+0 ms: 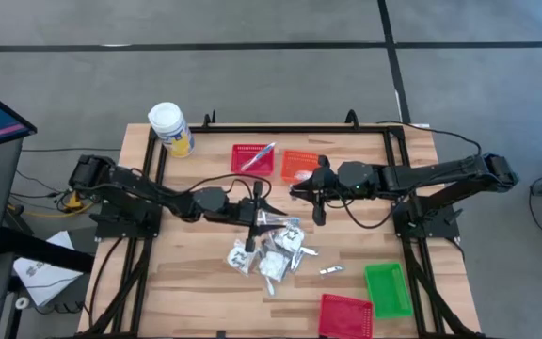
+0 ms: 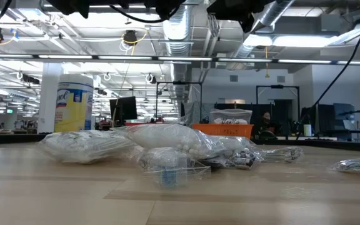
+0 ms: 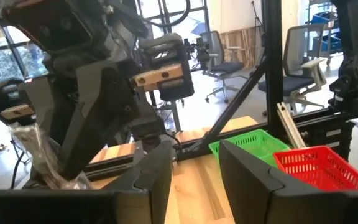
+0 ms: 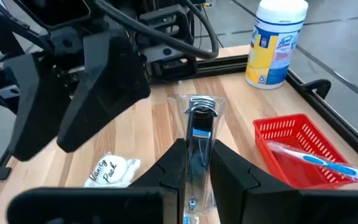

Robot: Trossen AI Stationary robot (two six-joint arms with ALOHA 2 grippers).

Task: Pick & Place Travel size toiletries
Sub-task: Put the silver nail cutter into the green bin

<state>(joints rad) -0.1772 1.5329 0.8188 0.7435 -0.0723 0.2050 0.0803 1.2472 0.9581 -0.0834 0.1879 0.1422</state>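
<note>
A slim silver-grey nail clipper in clear wrap [image 4: 197, 134] stands pinched upright between the fingers of the right hand [image 4: 194, 171], raised over the wooden desk [image 1: 196, 273] near the orange plastic basket [image 1: 299, 166]. The left hand [image 3: 194, 168], partly open and holding nothing, hovers above the heap of clear-wrapped packets [image 1: 271, 250]. Advice: centre the nail clipper over a basket before releasing.

The wooden desk [image 1: 186, 273] carries a heap of packets [image 1: 271, 250] at its middle, with one stick [image 1: 331, 270] lying apart. A jar [image 1: 170, 129] and what seem four baskets, two red [image 1: 251, 158] [image 1: 345, 315], an orange [image 1: 298, 167] and a green [image 1: 387, 288], also sit on it.
</note>
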